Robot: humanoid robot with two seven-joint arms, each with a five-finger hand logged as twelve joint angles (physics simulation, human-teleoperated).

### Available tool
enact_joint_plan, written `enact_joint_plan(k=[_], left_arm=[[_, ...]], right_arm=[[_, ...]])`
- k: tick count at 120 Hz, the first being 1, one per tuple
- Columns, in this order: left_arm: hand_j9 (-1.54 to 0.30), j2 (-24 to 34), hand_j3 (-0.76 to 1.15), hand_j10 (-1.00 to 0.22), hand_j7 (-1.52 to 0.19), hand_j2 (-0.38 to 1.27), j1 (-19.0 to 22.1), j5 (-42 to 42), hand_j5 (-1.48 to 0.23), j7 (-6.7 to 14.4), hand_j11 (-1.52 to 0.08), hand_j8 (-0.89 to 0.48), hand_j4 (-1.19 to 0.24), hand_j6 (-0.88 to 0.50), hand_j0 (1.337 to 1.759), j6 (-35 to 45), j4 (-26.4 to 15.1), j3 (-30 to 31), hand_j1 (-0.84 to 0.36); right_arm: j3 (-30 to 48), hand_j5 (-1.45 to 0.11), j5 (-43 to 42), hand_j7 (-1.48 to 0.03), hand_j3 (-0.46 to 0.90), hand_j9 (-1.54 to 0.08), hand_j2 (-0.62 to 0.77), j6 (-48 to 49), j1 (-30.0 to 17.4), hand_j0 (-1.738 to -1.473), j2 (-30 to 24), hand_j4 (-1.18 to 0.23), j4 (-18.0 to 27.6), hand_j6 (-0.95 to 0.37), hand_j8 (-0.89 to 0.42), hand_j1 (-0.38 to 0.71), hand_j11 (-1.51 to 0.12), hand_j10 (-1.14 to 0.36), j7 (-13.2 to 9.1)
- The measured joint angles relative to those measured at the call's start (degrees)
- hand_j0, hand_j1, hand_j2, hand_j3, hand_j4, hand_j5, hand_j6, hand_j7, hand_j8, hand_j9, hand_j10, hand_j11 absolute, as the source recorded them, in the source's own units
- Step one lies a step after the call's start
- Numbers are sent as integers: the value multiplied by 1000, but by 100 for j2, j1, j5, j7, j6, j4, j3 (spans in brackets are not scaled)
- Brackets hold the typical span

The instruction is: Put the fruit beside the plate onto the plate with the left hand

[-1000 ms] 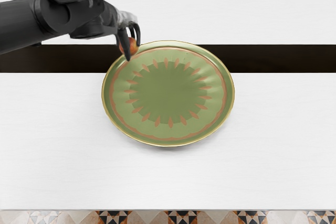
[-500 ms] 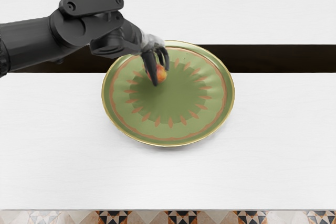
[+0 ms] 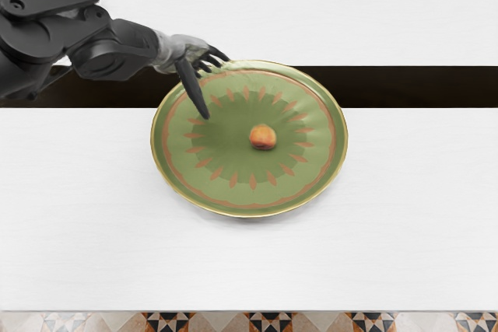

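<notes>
Since my arm comes in from the upper left of the frame, that is where my left robot hand (image 3: 191, 64) hangs, over the upper-left rim of the green plate (image 3: 315, 172). Its fingers are spread wide and hold nothing. One dark finger points down across the orange-patterned border, and I cannot tell whether its tip touches the plate. I take the open spread to mean my grip has no more work to do here.

Moving right, the plate lies flat on the white bench (image 3: 93, 215), its upper edge reaching over the dark gap (image 3: 412, 87) that runs across the frame. The small orange-red fruit (image 3: 262, 137) rests near the plate's centre, well apart from my fingers and inside the ring of petal marks. That is a sensible spot: the dished middle should keep a round thing from rolling toward the gold rim.

Judging by this, the fruit is on the plate as the task asks, and what remains for me is to draw clear without brushing the rim. Nothing of my right arm shows at the right edge.
</notes>
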Motion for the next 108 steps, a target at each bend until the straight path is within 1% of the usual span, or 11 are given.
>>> enact_joint_plan(k=[5, 20, 31, 52, 65, 79, 90, 98, 108], left_arm=[[-129, 261, 0, -96, -129, 25, 169, 0, -133, -5, -129, -74, -96, -75, 1658, -14, -46, -311, 256], [-81, 707, 0, -61, -82, 16, 507, 4, -84, -13, -81, -50, -61, -50, 1658, -200, -135, -1165, 288], [-61, 1057, 0, -47, -61, 11, 863, 5, -63, -15, -61, -39, -47, -40, 1658, -449, -164, -1700, 302], [-41, 1599, 0, -31, -41, 7, 1362, 7, -41, -67, -41, -28, -31, -29, 1658, -721, -153, -2315, 316], [-34, 1892, 0, -27, -34, 6, 1666, 8, -35, -391, -34, -25, -27, -25, 1658, -761, -126, -2599, 320], [-30, 2042, 0, -24, -30, 5, 1892, 7, -31, -841, -30, -23, -24, -23, 1658, -777, -85, -2760, 323], [-29, 2103, 0, -22, -29, 5, 2036, 8, -29, -1081, -29, -22, -23, -22, 1658, -785, -61, -2806, 324], [-28, 2158, 0, -22, -28, 5, 2261, 8, -28, -1368, -28, -22, -22, -22, 1658, -817, -56, -2813, 325], [-27, 2237, 0, -21, -27, 5, 2448, 6, -27, -1791, -27, -21, -21, -21, 1658, -866, -54, -2810, 325]], right_arm=[[0, 0, -1, 0, 0, 0, 0, 0, 0, -1658, 0, 0, 0, -1, 0, -349, 0, 0, 0], [0, 0, 0, 0, 0, 0, 0, 0, 0, -1658, 0, 0, 0, 0, 0, -349, 0, 0, 0], [0, 0, 1, 0, 0, 0, 0, 0, 0, -1658, 0, 0, -1, -1, 0, -349, 0, 0, 0], [0, 0, 0, 0, 0, 0, 0, 0, 0, -1658, 0, 0, 0, 0, 0, -349, 0, 0, 0], [0, 0, 1, 0, 0, 0, 0, 0, 0, -1658, 0, 0, 0, 0, 0, -349, 0, 0, 0], [0, 0, 1, 0, 0, 0, 0, 0, 0, -1658, 0, 0, 0, 0, 0, -349, 0, 0, 0], [0, 0, 3, 0, 0, 0, 0, 0, 0, -1658, 0, 0, 0, 0, 0, -349, 0, 0, 0], [0, 0, 2, 0, 0, 0, 0, 0, 0, -1658, 0, 0, 0, -1, 0, -349, 0, 0, 0], [0, 0, 1, 0, 0, 0, 0, 0, 0, -1658, 0, 0, 0, 0, 0, -349, 0, 0, 0]])
